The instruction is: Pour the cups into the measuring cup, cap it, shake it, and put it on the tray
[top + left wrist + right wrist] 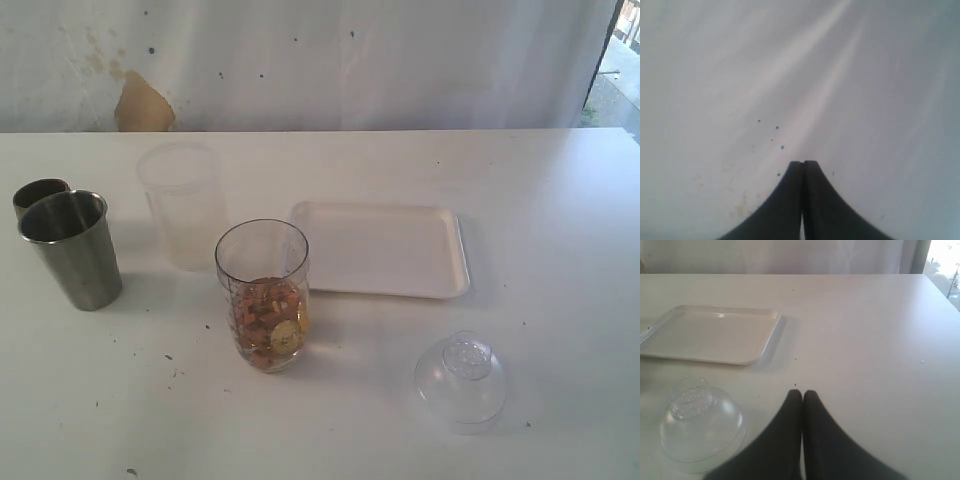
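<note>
Measuring cup (262, 292): clear, dark marks, uncapped, orange-brown bits in lower half; tray (385, 250) at 2 o'clock. Left gripper (803, 166), right gripper (802, 395) clenched, empty.

- Left gripper (803, 162): both dark fingers (785, 200) are pressed flat against each other along their inner faces, with only a thin seam between them. The tips are level.
- Right gripper (802, 391): same state. The dark fingers (825, 440) are closed tip to tip, rounded ends side by side, gripping nothing.
</note>
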{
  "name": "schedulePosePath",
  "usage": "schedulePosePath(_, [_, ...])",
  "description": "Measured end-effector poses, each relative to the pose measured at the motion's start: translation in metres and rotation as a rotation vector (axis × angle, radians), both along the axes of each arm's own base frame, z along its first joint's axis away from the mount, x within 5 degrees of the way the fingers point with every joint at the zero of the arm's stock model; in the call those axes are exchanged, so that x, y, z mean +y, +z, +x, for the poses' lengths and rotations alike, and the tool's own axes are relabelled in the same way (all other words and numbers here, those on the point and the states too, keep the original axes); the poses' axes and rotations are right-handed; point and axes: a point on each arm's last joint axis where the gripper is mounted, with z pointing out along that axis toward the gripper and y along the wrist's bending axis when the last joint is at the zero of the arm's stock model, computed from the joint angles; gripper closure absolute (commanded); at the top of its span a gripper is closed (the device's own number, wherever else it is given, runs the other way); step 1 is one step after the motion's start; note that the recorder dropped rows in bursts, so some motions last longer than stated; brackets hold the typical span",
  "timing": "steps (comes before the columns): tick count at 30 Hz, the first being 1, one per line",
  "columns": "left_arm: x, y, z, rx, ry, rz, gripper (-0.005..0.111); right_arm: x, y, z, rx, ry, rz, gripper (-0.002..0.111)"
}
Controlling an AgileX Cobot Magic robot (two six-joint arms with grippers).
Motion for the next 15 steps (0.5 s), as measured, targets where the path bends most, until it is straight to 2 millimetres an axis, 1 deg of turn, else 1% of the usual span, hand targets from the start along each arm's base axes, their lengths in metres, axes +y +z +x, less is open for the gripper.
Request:
schedulePosePath(3, [0.003,0.001,-0.002,-0.026,-0.025,-0.167,0.107,0.0,0.0,0.0,0.0,0.0,0.0,0.108])
schedulePosePath(7, [0.007,0.003,-0.009,-0.058,-0.007,-0.265,0.107,0.0,0.0,0.0,0.0,0.0,0.0,0.108])
schedulePosePath(11, [0.011,0.0,-0.019,-0.062,0.053,-0.265,0.107,0.0,0.0,0.0,0.0,0.0,0.0,0.108])
schedulePosePath(15, [0.011,-0.005,-0.028,-0.029,0.099,-0.201,0.107,0.0,0.0,0.0,0.0,0.0,0.0,0.108])
